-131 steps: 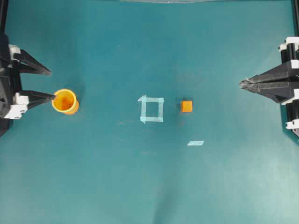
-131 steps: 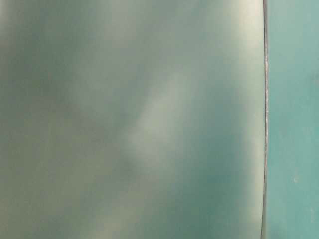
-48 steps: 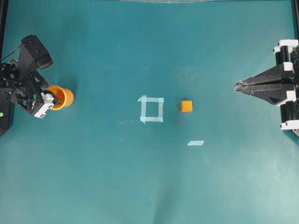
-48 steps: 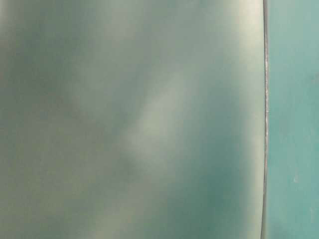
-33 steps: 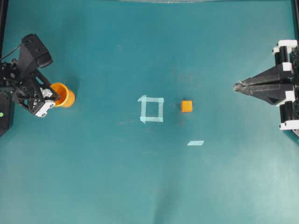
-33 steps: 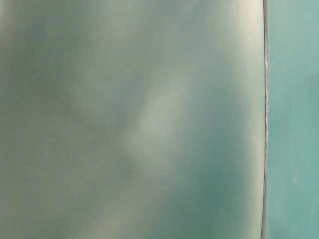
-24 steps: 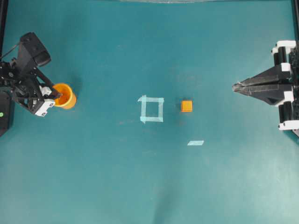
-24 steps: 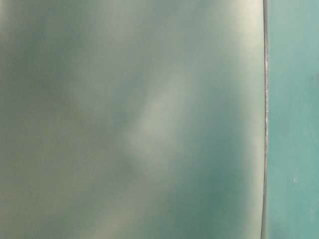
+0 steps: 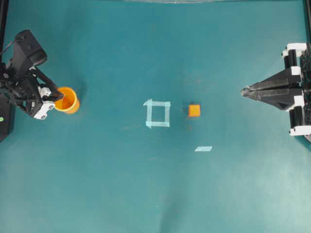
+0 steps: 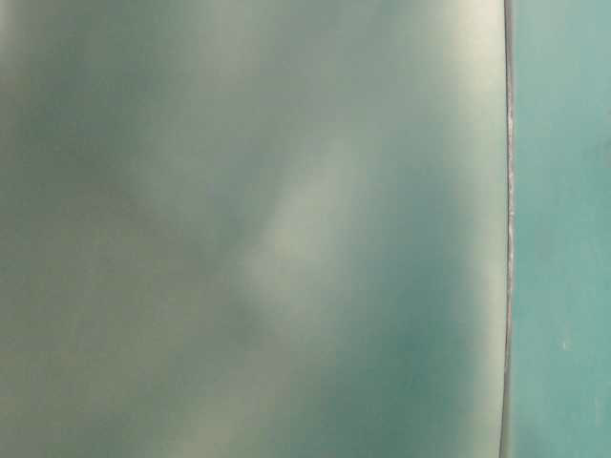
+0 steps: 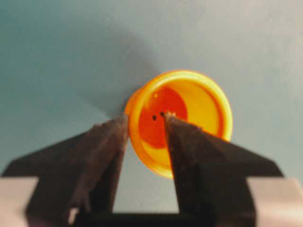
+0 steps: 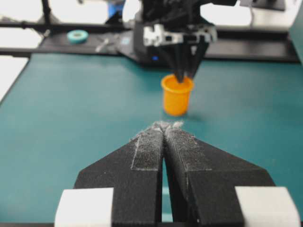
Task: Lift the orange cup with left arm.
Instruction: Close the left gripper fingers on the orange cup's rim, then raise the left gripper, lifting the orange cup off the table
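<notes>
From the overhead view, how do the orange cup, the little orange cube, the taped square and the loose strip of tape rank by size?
1. Taped square
2. Orange cup, though it is partly hidden by the left end effector
3. Loose tape strip and orange cube: too alike to rank.

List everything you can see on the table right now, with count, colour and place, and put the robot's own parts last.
orange cup: one, orange with a yellow rim, far left of the overhead view, its wall between the left tool's parted fingers.
orange cube: one, orange, just right of the tape square.
tape square: one, pale blue outline, centre of the mat.
tape strip: one, pale blue, below and right of the cube.
table mat: one, teal.
left tool: one, black, one finger inside the cup, one outside.
right tool: one, black, fingers together, at the right edge.
</notes>
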Robot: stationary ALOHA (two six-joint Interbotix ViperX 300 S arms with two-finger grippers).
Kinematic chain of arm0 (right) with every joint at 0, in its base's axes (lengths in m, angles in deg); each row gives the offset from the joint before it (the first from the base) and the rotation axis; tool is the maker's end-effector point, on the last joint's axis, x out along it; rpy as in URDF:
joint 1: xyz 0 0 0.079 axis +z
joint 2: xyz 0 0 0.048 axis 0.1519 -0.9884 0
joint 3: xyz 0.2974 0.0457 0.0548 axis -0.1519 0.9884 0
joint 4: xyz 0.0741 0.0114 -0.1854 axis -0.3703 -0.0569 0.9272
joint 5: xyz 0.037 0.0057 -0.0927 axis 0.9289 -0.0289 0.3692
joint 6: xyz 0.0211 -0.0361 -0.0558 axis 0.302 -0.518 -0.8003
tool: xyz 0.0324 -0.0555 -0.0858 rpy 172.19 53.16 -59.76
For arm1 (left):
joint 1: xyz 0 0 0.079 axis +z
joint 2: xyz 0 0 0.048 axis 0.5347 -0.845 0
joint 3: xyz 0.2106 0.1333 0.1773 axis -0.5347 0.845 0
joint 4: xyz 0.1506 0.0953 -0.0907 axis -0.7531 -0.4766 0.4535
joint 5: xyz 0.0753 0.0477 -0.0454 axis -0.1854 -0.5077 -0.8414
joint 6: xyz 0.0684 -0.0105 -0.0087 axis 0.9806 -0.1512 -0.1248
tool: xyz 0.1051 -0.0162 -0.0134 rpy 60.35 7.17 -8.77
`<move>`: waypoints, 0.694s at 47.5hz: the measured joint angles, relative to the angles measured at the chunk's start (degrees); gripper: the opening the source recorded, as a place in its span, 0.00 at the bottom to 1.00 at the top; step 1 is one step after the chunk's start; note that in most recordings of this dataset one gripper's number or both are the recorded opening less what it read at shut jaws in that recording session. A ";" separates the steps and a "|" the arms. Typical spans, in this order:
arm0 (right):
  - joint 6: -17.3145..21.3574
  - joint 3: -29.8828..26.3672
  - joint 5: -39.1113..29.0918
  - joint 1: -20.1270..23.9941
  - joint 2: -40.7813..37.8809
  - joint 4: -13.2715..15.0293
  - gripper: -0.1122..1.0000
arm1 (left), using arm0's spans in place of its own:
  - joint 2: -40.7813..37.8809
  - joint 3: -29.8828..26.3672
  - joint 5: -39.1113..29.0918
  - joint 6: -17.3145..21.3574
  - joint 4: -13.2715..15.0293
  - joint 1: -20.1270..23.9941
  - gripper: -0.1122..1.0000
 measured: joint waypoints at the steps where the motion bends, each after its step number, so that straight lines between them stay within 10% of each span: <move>1: 0.00 0.00 0.00 0.00 0.00 0.09 0.10 | 0.09 0.09 0.00 0.00 0.00 0.00 0.39; 21: -0.09 0.09 -0.09 0.00 0.00 0.00 0.10 | -1.76 0.09 -0.09 0.00 0.00 0.00 0.39; 33: 0.00 0.00 -0.09 0.00 0.00 0.00 0.10 | -1.93 0.09 -0.09 0.26 -0.09 0.00 0.17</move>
